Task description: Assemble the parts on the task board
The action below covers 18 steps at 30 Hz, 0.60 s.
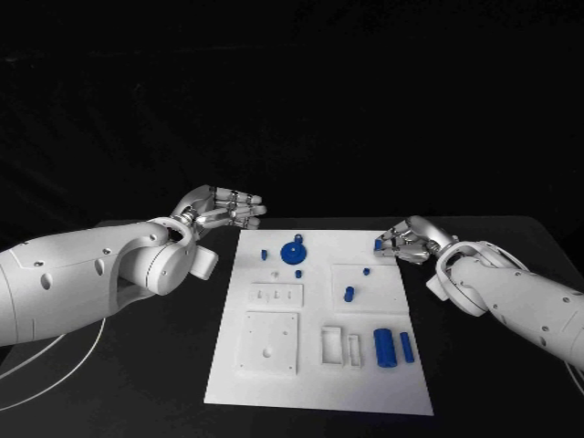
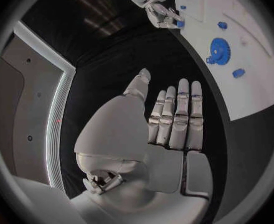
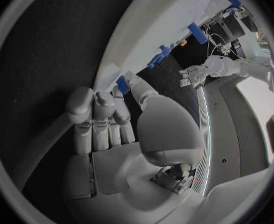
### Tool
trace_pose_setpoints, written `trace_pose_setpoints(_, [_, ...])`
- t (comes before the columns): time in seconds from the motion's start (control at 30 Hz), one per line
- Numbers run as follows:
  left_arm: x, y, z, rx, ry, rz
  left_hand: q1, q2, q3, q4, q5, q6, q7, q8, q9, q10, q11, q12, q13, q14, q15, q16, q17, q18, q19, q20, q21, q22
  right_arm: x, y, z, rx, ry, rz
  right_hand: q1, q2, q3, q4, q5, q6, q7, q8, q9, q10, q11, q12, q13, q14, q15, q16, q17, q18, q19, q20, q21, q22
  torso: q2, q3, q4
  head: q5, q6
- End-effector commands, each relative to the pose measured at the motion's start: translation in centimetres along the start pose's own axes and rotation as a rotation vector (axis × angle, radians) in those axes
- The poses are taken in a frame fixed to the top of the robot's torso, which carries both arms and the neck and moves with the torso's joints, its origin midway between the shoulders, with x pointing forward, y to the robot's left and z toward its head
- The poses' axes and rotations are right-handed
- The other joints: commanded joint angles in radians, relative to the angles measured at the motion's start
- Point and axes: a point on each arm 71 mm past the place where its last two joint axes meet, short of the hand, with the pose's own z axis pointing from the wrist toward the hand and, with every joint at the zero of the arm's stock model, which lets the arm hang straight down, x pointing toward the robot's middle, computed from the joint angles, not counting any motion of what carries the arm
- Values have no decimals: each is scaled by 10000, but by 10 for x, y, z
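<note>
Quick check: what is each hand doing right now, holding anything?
Left hand: open, fingers straight, holding nothing.
Right hand: pinching a small blue part at the edge of the white board.

I log: task board (image 1: 321, 388), plain white; parts, blue, including a gear (image 1: 292, 253) near its far edge and two cylinders (image 1: 384, 347) near its right edge; surface (image 1: 134, 383), black; hands, silver; arms, white.
</note>
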Motion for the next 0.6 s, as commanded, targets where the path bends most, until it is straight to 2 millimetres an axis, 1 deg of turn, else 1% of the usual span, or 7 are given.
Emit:
trace_pose_setpoints(0.03, [2,-1,0,47,205,-27,21,86,-59,-38,-54,48,15,18,4,107,-11,42,10,129,-4,-4,21,125,129,1,134,47,-3,2,0,62,-501,56,26,150,73,-22,35,266,-160,31,303,73,-16,50,22,-11,-62,32,19,-139,632,-59,49,1014,-8,-3,-12,-6,5])
trace_pose_setpoints(0.2, [3,-1,0,-66,281,47,-42,193,-141,-11,-41,171,121,21,3,585,-44,35,6,797,-271,465,207,182,618,-270,752,362,-4,5,-1,112,-640,151,-19,134,109,-48,136,260,-161,30,349,95,-24,59,59,-12,-73,21,28,-135,633,-71,63,1013,-27,-13,-35,-19,29])
trace_pose_setpoints(0.3, [2,0,0,-191,360,189,-206,243,-238,116,32,367,61,22,8,1196,-232,27,3,1502,-591,1257,535,188,1080,-590,1459,750,-7,9,-2,114,-578,206,-40,128,107,-46,161,256,-164,30,361,89,-28,41,57,-8,-81,29,43,-129,632,-78,52,1007,-48,-17,-47,-20,68])
trace_pose_setpoints(0.37, [2,-1,1,-316,432,318,-310,269,-292,236,51,451,-29,25,5,1753,-450,26,4,2069,-889,2273,1027,151,1402,-887,2203,1185,-9,15,-2,66,-501,191,-29,133,114,-55,161,244,-161,28,364,90,-32,41,63,-8,-83,32,49,-128,635,-82,71,1011,-76,-21,-66,-28,79])
trace_pose_setpoints(0.4, [2,-1,1,-432,478,417,-460,231,-369,446,47,462,-47,-6,-4,2173,-535,-1,12,1834,-1052,3477,1833,37,1255,-1115,2981,1702,-11,20,-2,21,-461,165,-12,132,126,-76,129,244,-154,31,369,87,-27,37,66,-6,-83,44,64,-125,634,-83,72,1009,-90,-23,-76,-36,90])
trace_pose_setpoints(0.5, [0,-3,4,-787,507,835,-396,174,-313,659,218,427,-149,31,14,2960,-836,66,52,1485,-1271,5415,3109,69,952,-1320,4214,2538,-16,33,-1,-133,-330,26,-18,127,135,-91,67,256,-159,31,380,107,-34,55,90,0,-78,71,97,-124,640,-79,117,1019,-183,-43,-136,-4,93])
trace_pose_setpoints(0.6, [1,-6,8,-1169,724,1257,-621,134,-421,829,31,954,-360,64,124,3703,-1077,209,142,1611,-1466,6072,3498,71,1017,-1470,4674,2831,-17,46,-1,-283,-137,-145,-18,129,144,-96,17,261,-163,30,385,113,-36,56,97,-3,-78,65,97,-122,641,-79,137,1023,-259,-53,-173,23,73])
